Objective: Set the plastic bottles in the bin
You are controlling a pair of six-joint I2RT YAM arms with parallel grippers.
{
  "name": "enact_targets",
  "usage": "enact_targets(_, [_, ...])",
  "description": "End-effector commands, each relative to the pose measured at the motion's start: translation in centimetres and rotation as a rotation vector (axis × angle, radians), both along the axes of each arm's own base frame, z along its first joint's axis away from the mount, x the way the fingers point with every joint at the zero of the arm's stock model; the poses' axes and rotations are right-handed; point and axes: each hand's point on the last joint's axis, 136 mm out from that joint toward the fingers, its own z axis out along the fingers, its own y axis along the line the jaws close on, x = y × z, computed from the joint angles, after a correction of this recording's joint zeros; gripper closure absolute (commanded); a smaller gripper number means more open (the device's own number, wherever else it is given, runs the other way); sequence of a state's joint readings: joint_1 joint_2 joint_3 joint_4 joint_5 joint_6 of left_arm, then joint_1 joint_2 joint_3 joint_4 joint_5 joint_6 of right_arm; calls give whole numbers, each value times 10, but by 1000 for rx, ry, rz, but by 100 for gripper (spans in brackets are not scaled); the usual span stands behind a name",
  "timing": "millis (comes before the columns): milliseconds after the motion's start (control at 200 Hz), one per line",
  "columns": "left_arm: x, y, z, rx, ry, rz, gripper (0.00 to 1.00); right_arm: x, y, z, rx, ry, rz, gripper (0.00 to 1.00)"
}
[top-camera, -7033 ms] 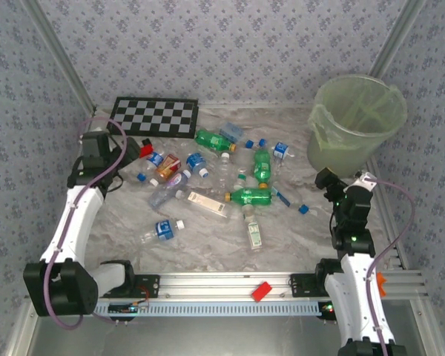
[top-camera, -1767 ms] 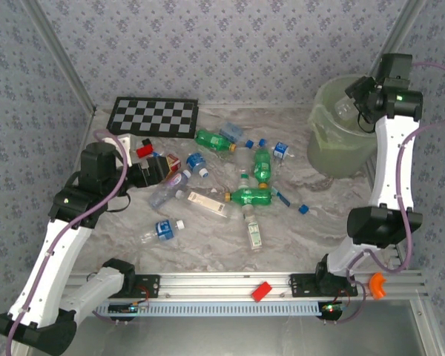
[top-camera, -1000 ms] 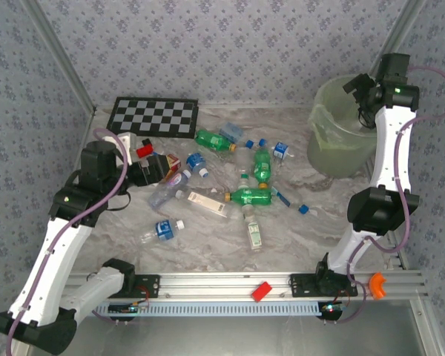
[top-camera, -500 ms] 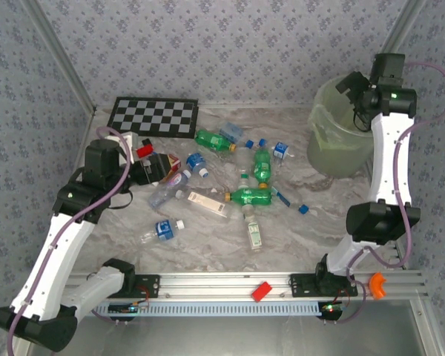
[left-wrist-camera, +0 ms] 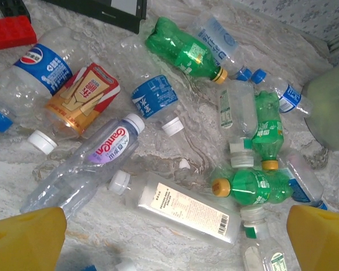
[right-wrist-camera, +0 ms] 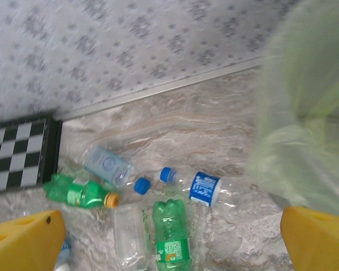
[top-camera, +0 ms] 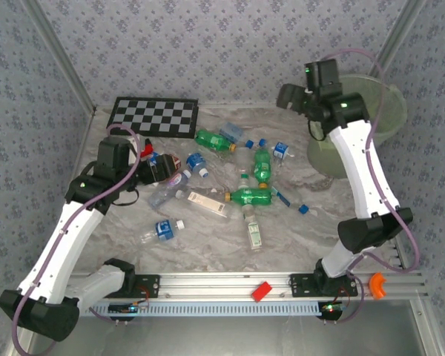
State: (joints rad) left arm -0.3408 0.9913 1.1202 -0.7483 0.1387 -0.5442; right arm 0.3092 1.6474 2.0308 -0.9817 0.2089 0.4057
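Arms [top-camera: 360, 159] high above scattered bottles [top-camera: 248, 196]

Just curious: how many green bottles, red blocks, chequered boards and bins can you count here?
green bottles: 3
red blocks: 2
chequered board: 1
bin: 1
total: 7

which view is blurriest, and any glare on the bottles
Right wrist view: softest, the wallpaper and the bin look smeared. Left wrist view: sharp, labels legible, small bright highlights on the clear bottles. Top external view: evenly lit, shadows faint, slightly soft overall.
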Motion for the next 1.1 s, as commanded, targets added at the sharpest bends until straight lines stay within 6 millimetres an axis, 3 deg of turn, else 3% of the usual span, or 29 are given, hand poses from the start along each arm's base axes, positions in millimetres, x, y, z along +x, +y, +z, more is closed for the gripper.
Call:
enact_targets(0, [1, 1, -1, -14, 10, 30, 0, 12, 29, -20, -168, 16, 127, 0])
enact_targets(125, [-2, 2, -6, -9, 32, 36, 0, 18, 70, -51, -275, 75, 256, 1])
enact_targets(245, [-6, 3, -7, -5, 45, 35, 0, 20, 91, -86, -303, 177, 322, 0])
enact_targets(435, [-12, 2, -8, -1, 45, 20, 0, 9, 104, -143, -301, 320, 364, 4])
enact_targets(630, [-15, -2, -14, 2, 60, 3, 0, -22, 103, -187, -256, 442, 376, 14])
enact_targets(760, [-13, -4, -15, -2, 56, -4, 0, -45, 107, -209, -223, 473, 431, 15])
enact_targets(1099, [-7, -16, -11, -2, 53, -53, 0, -118, 122, -248, -329, 534, 670, 14])
